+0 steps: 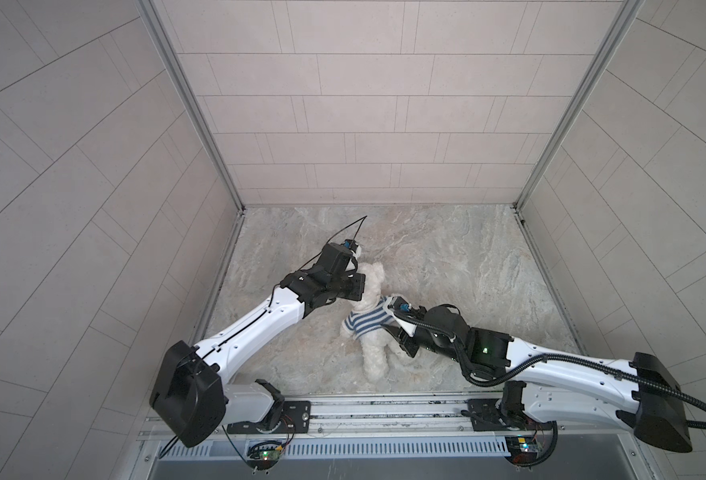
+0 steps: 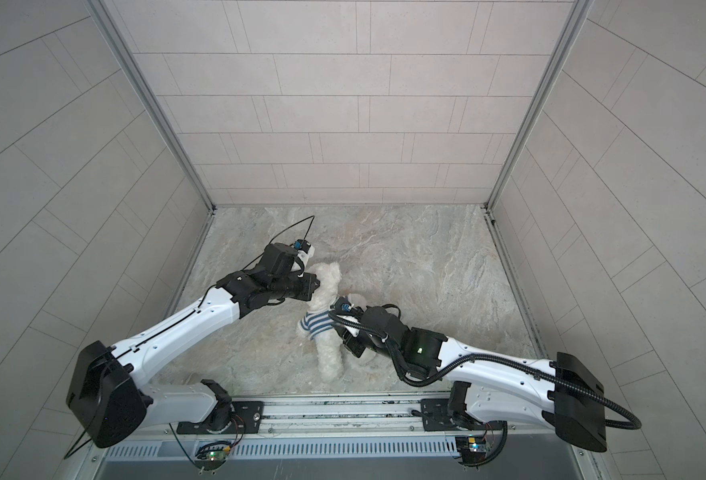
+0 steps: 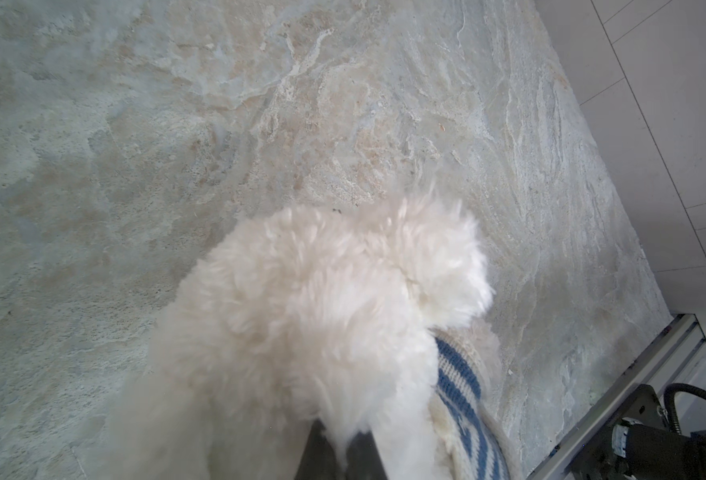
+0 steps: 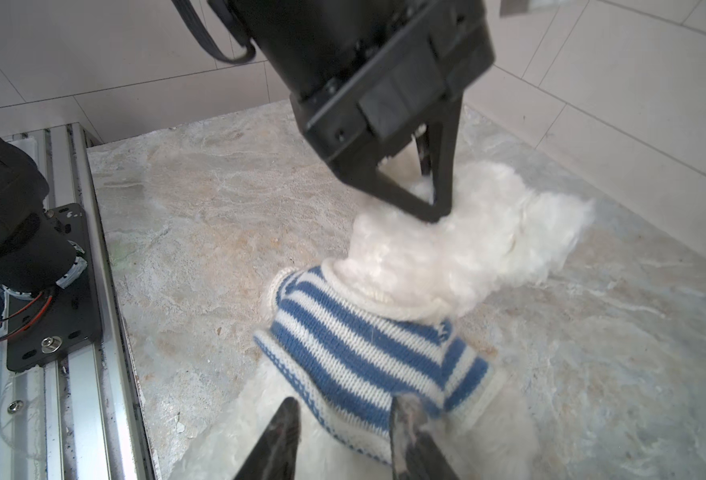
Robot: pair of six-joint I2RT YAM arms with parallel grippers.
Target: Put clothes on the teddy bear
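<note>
Fluffy white plush teddy bear (image 1: 374, 355) on the marbled stone tabletop (image 1: 446, 270), feet toward the aluminium rail (image 1: 384, 409), wearing the blue-and-white striped knitted shirt (image 4: 363, 345); left gripper (image 4: 434, 208) pinches its head fur, probably as an anchor, while right gripper (image 4: 347, 409) stands parted over the hem, holding nothing.

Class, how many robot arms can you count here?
2. The left white-and-black arm reaches the head of the fluffy white teddy bear; the right arm reaches its blue-and-white striped shirt.

Robot test cell, tiled panel walls (image 1: 384, 104), marbled tabletop (image 1: 446, 257), aluminium rail (image 1: 384, 409)
</note>
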